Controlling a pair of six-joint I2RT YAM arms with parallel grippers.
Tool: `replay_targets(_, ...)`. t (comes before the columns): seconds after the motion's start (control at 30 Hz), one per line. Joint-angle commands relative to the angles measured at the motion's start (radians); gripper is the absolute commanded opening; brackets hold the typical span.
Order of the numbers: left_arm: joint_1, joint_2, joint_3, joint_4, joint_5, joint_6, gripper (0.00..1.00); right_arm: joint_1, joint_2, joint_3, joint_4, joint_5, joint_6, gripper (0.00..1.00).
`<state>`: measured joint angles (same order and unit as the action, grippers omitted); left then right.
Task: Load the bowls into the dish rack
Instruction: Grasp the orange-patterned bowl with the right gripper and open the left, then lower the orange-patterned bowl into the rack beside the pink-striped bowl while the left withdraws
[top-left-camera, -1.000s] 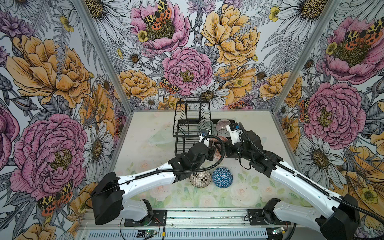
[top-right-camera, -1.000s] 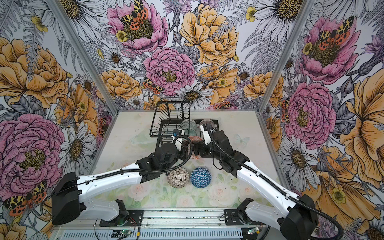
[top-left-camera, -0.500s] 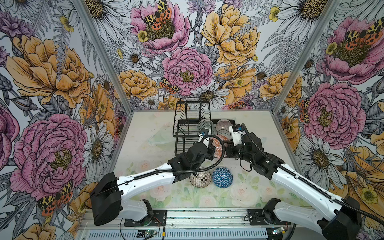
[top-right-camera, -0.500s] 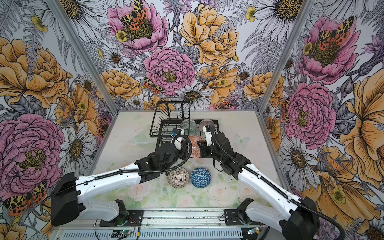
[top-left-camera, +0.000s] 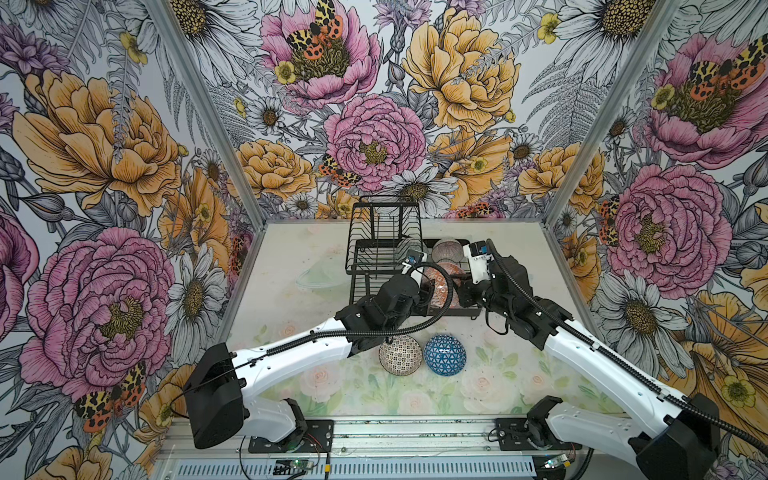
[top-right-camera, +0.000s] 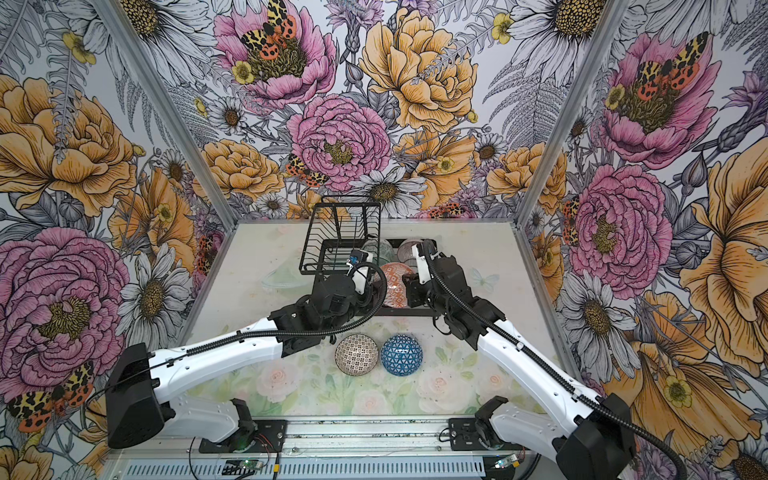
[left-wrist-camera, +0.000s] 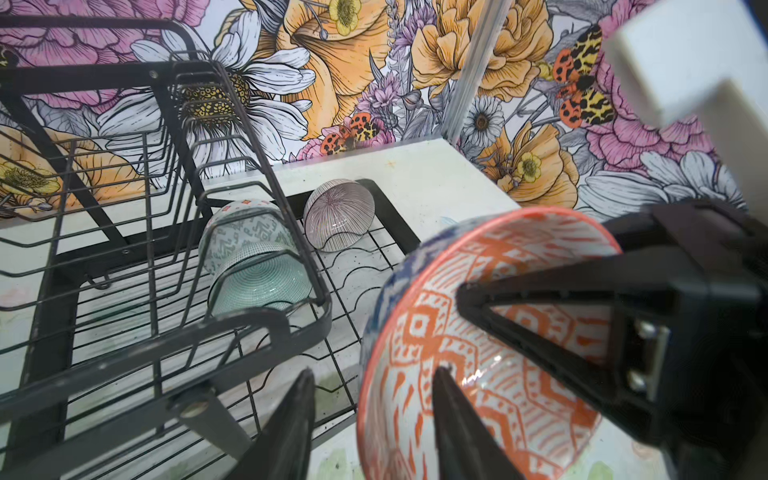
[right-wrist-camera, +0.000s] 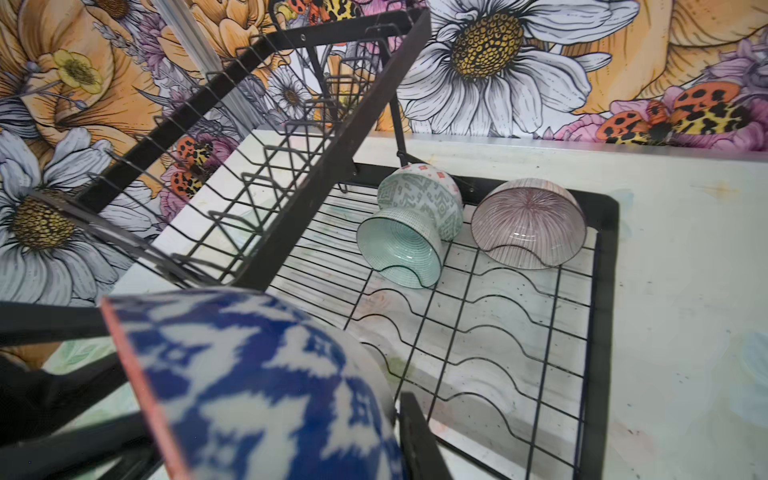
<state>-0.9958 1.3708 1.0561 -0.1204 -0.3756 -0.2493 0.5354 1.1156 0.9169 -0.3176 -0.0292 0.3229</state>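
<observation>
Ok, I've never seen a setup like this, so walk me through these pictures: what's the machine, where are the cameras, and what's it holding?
The machine is two robot arms, a left arm and a right arm, each ending in a two-fingered gripper. Both top views look down from overhead; the other two come from a camera on each wrist. The black wire dish rack on the table holds a grey-green bowl, a teal bowl and a pink bowl. A mosaic bowl and a blue bowl sit on the table. The right gripper pinches the orange bowl high above the rack's lower tray; the left gripper is open, its fingers either side of the rim without gripping.
</observation>
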Motion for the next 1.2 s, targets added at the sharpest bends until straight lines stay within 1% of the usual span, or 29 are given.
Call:
replay_targets(0.0,0.017,0.013,0.046,-0.123,0.064,0.025,0.83,-0.019,0.011,0.035,0.034,0.057,-0.105,0.00)
replay_targets(0.07,0.020,0.009,0.054,-0.161,0.070,0.027,0.97,-0.025,0.010,0.029,0.038,0.092,-0.155,0.00)
replay_targets(0.1,0.024,0.007,0.058,-0.178,0.077,0.023,0.99,-0.029,0.009,0.025,0.042,0.111,-0.182,0.00)
replay_targets(0.27,0.029,-0.007,0.045,-0.214,0.111,0.009,0.99,-0.044,0.003,-0.018,0.099,0.185,-0.318,0.00)
replay_targets(0.37,0.027,-0.022,0.027,-0.214,0.074,0.008,0.99,-0.050,0.008,-0.045,0.166,0.247,-0.394,0.00)
replay_targets(0.43,0.030,-0.041,0.026,-0.223,0.058,0.011,0.99,-0.054,0.017,-0.065,0.236,0.288,-0.452,0.00)
replay_targets(0.6,0.042,-0.103,0.092,-0.337,-0.001,0.040,0.99,-0.064,0.069,-0.130,0.485,0.360,-0.643,0.00)
replay_targets(0.63,0.042,-0.120,0.102,-0.354,-0.023,0.041,0.99,-0.067,0.090,-0.129,0.519,0.375,-0.676,0.00)
replay_targets(0.7,0.046,-0.158,0.090,-0.354,-0.030,0.046,0.99,-0.073,0.139,-0.111,0.560,0.396,-0.723,0.00)
replay_targets(0.8,0.047,-0.200,0.044,-0.343,-0.042,0.051,0.99,-0.081,0.212,-0.090,0.642,0.403,-0.786,0.00)
replay_targets(0.9,0.060,-0.210,0.030,-0.348,-0.048,0.076,0.99,-0.084,0.283,-0.071,0.729,0.400,-0.850,0.00)
replay_targets(0.97,0.077,-0.209,0.037,-0.347,-0.039,0.094,0.99,-0.086,0.329,-0.059,0.764,0.387,-0.897,0.00)
replay_targets(1.07,0.084,-0.210,0.036,-0.346,-0.068,0.096,0.99,-0.086,0.389,-0.041,0.810,0.360,-0.968,0.00)
replay_targets(1.17,0.082,-0.227,-0.009,-0.305,-0.061,0.083,0.99,-0.086,0.431,-0.031,0.850,0.351,-1.025,0.00)
